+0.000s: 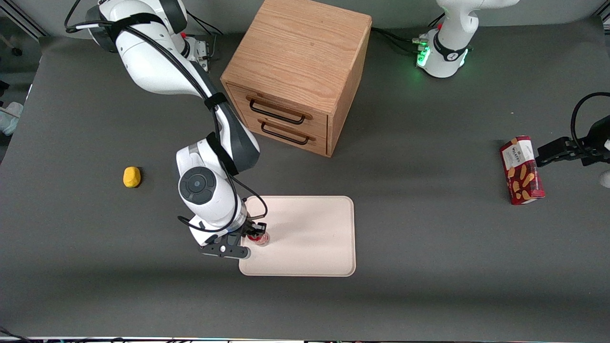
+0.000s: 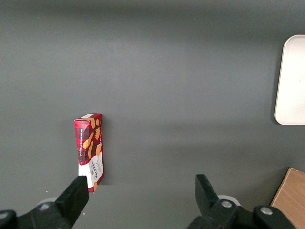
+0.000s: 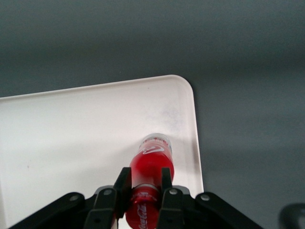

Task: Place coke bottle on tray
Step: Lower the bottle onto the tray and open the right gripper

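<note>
The small red coke bottle (image 3: 151,164) with its clear base stands over the pale beige-pink tray (image 3: 71,133), close to one rounded corner. My right gripper (image 3: 144,183) is shut on the bottle, one black finger (image 3: 123,187) on each side of its upper body. In the front view the gripper (image 1: 252,234) and the bottle (image 1: 261,238) sit at the tray's (image 1: 310,233) edge toward the working arm's end, in the half nearer the camera. I cannot tell whether the bottle's base rests on the tray or hovers just above it.
A wooden drawer cabinet (image 1: 300,76) stands farther from the camera than the tray. A yellow lump (image 1: 132,176) lies toward the working arm's end of the table. A red biscuit box (image 1: 522,170) lies toward the parked arm's end.
</note>
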